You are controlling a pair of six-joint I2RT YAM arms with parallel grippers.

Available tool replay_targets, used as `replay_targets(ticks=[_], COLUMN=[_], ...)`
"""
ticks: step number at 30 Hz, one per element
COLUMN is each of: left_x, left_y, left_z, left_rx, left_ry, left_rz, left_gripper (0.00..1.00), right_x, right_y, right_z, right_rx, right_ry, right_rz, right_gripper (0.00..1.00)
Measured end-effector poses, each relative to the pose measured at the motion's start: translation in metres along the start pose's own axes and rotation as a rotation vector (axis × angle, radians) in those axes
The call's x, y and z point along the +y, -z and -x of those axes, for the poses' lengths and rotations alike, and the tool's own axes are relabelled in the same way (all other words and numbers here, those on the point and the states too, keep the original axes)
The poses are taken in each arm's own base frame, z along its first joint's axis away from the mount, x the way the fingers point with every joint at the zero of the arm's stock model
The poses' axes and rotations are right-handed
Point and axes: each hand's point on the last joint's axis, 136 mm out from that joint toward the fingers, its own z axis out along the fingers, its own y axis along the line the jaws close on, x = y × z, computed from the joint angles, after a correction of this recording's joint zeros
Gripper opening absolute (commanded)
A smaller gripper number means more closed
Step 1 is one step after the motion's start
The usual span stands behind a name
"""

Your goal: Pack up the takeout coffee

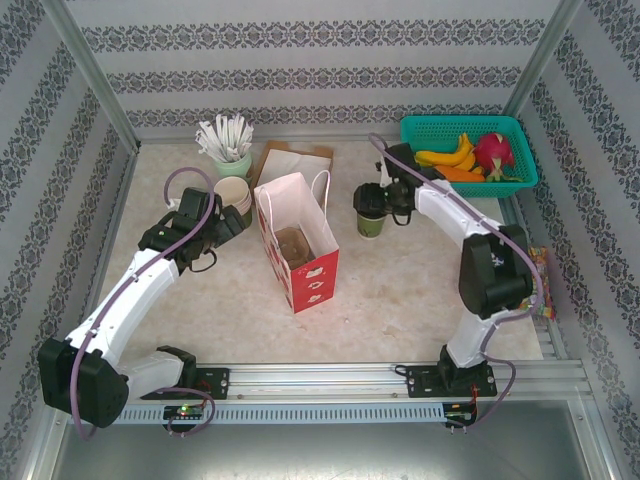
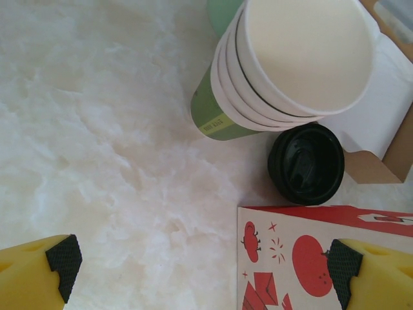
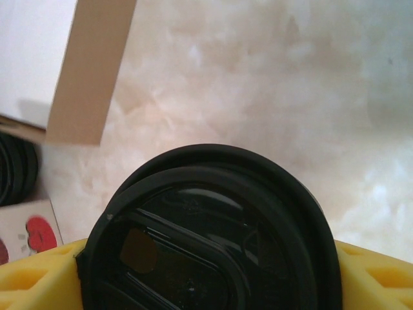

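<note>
Right pincer [image 3: 206, 284] holds, with jaws set wide, the small olive-green paper cup with round black plastic lid [image 1: 371, 222] directly between them. I would keep the squeeze gentle, lift straight up, and carry it upright to the white paper bag with red print [image 1: 300, 250] on the pincer's left. Lid hides the cup wall, so grip height is unclear.

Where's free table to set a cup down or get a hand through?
Bare: table right of the bag, up to the right arm; also in front of the bag. Crowded: behind and left of the bag, with cup stack, lids, box.
</note>
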Motion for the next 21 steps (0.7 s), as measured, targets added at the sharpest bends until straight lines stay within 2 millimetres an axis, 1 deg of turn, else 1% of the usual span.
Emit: replay_targets(ticks=[4, 10, 12, 16, 21], left_x=[0.0, -0.002, -0.002, 0.002, 0.002], left_y=[0.002, 0.02, 0.022, 0.023, 0.026], left_z=[0.003, 0.015, 0.018, 0.016, 0.016], left_rx=[-0.017, -0.093, -0.115, -0.134, -0.151], left_ry=[-0.002, 0.011, 0.016, 0.021, 0.026], left_rz=[-0.002, -0.044, -0.057, -0.065, -0.081], left_gripper=[1.0, 1.0, 1.0, 1.0, 1.0], right_x=[-0.002, 0.004, 0.009, 0.019, 0.02], right_y=[0.014, 0.029, 0.033, 0.038, 0.046], right_z=[-0.029, -0.069, -0.08, -0.099, -0.118], right_rx=[0.006, 0.011, 0.014, 0.016, 0.006], right_ry=[0.019, 0.053, 0.068, 0.092, 0.112], right_rz=[0.01, 0.048, 0.061, 0.08, 0.08], right_gripper=[0.79, 0.79, 0.79, 0.8, 0.82])
